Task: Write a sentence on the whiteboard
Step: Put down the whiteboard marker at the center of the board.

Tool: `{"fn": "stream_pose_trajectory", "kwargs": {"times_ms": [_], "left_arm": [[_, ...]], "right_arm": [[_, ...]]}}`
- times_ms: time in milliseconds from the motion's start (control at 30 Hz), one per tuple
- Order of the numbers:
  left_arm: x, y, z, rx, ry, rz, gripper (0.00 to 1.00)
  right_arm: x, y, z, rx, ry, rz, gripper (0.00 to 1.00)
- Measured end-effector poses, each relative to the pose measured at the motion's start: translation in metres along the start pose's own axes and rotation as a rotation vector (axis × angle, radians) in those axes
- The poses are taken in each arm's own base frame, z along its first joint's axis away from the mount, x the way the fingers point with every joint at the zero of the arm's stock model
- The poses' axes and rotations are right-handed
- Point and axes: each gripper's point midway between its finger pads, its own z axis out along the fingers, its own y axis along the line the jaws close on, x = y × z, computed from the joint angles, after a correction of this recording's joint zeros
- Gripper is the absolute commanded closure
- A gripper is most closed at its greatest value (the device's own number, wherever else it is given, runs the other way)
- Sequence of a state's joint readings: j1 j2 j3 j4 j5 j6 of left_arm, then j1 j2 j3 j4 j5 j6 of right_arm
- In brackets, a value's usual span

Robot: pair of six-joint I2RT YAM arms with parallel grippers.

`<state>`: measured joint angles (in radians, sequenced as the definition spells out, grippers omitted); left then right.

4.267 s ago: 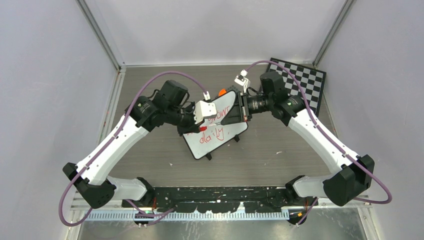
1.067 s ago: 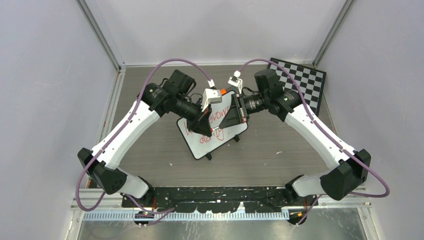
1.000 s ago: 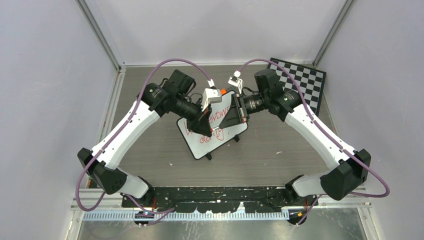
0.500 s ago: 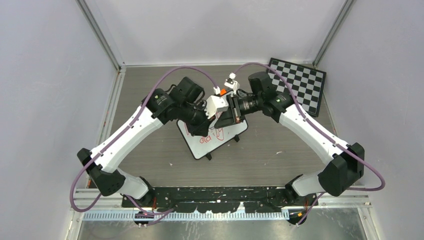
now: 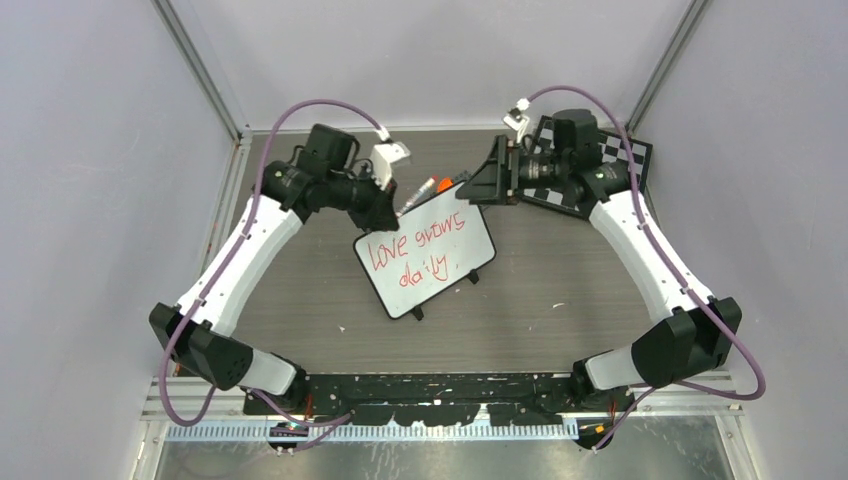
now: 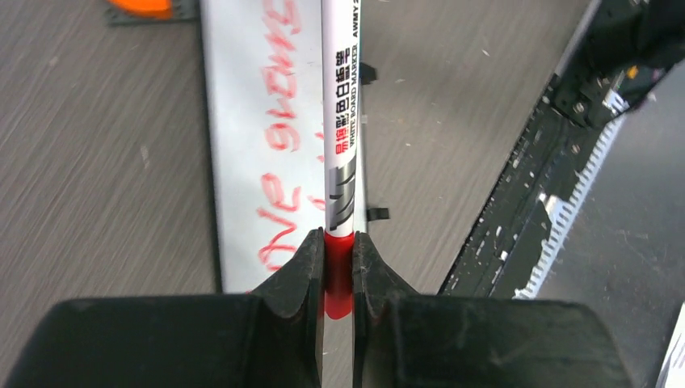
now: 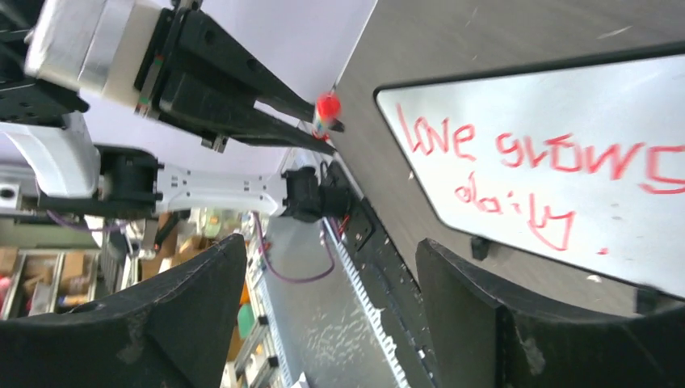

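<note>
Whiteboard (image 5: 475,245) mid-table, long axis 8-to-2 o'clock; sentence (image 5: 418,245) seemingly finished. Left gripper (image 6: 339,246) clamped on red end of marker (image 6: 341,121), at 11 o'clock from whiteboard, nearer. Right gripper (image 5: 488,185) spread wide, empty, at 1 o'clock. Next, probably: parking marker.
</note>
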<state>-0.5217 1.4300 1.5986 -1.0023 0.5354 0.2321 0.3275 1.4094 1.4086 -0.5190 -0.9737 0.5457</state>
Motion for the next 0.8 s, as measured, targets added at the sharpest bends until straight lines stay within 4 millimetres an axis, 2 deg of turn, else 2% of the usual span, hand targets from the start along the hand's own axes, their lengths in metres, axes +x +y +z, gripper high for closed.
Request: {"fn": "stream_pose_trajectory", "kwargs": {"times_ms": [133,233,333,433,500,567,667,800], "left_arm": [[0.003,0.045,-0.022,-0.075,-0.059,-0.134,1.00],[0.017,0.096,-0.053,-0.188,-0.115,-0.264,1.00],[0.048,0.143,-0.085,-0.304,-0.146,-0.396,1.00],[0.096,0.185,-0.110,-0.398,-0.131,-0.528,1.00],[0.131,0.204,-0.117,-0.431,-0.094,-0.595,1.00],[0.174,0.215,-0.116,-0.451,-0.027,-0.660,1.00],[0.234,0.209,-0.099,-0.436,0.109,-0.733,0.99],[0.278,0.192,-0.081,-0.397,0.236,-0.779,0.93]], "right_arm": [[-0.024,-0.011,-0.021,0.037,-0.082,0.001,0.16],[-0.031,-0.027,-0.034,0.085,-0.112,0.002,0.15],[-0.026,-0.043,-0.041,0.145,-0.103,-0.006,0.15],[-0.016,-0.059,-0.047,0.213,-0.081,-0.016,0.14],[-0.012,-0.069,-0.052,0.262,-0.076,-0.039,0.14],[-0.006,-0.078,-0.058,0.311,-0.073,-0.060,0.15],[0.002,-0.091,-0.068,0.379,-0.071,-0.094,0.14],[0.010,-0.105,-0.078,0.438,-0.059,-0.115,0.15]]}}
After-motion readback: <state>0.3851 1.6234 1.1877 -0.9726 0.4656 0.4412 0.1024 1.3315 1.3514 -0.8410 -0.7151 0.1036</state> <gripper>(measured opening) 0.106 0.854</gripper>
